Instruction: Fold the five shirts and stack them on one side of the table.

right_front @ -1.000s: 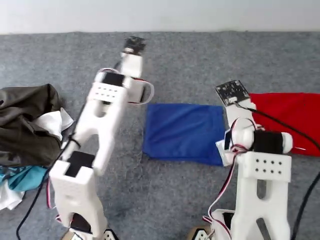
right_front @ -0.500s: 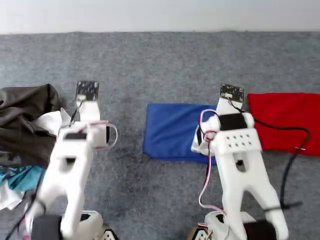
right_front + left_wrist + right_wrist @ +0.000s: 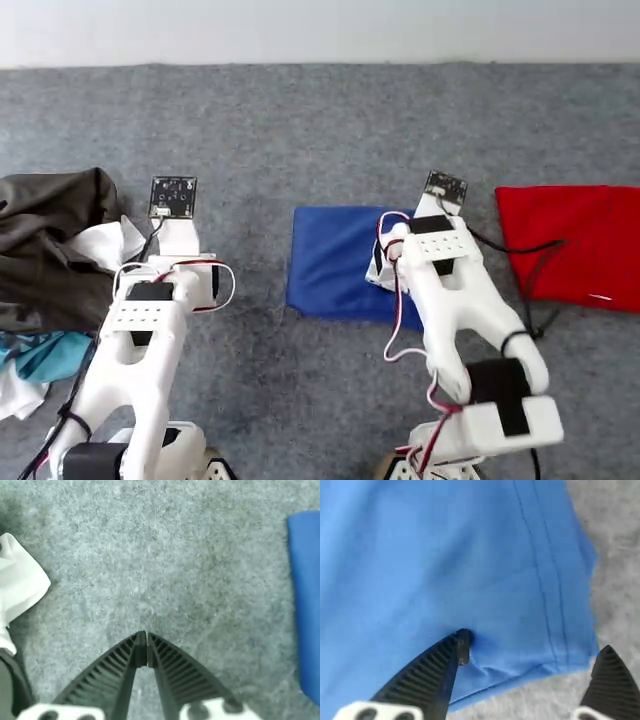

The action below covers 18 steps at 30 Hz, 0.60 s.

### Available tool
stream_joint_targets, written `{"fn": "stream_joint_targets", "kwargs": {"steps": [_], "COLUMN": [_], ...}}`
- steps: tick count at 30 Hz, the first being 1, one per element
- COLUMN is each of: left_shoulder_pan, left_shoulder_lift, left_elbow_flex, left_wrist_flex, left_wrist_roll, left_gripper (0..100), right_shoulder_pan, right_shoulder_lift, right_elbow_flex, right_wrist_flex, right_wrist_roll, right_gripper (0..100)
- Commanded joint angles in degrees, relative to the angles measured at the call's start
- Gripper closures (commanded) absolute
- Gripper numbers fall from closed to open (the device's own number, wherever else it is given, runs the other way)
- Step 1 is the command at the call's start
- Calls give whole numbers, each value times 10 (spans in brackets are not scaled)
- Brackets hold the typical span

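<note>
Surface (image 3: 330,120): grey, nubby, felt-like covering.
Blue shirt (image 3: 335,262): smooth knit, folded to flat rectangle, centre of surface; twin stitch lines run along one edge.
Red shirt (image 3: 575,245): folded flat rectangle, right of blue shirt, at right side.
Heap at left side, crumpled: dark olive shirt (image 3: 50,240), white shirt (image 3: 100,245), teal shirt (image 3: 45,355).
Left end effector (image 3: 146,642): ribbed black fingers pressed together, over bare surface between heap and blue shirt.
Right end effector (image 3: 535,652): fingers spread; one tip dents blue shirt near its edge, small wrinkles there.
</note>
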Motion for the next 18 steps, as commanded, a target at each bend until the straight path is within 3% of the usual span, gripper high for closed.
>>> {"fn": "stream_joint_targets", "kwargs": {"steps": [1,7,15,18], "left_shoulder_pan": [0,0,-2,-2], "left_shoulder_lift": [0,0,0,0], "left_elbow_flex": [-22,-22,-22,-22], "left_wrist_flex": [-8,-8,-8,-8], "left_wrist_roll": [4,4,4,4], "left_gripper": [988,988,988,988], "right_shoulder_pan": [-2,-4,7,6], "right_shoulder_lift": [24,35,-15,-74], "right_elbow_flex": [-22,-25,-25,-25], "right_wrist_flex": [-23,-30,-25,-25], "right_wrist_roll": [-4,26,31,70], "right_gripper": [700,993,990,991]}}
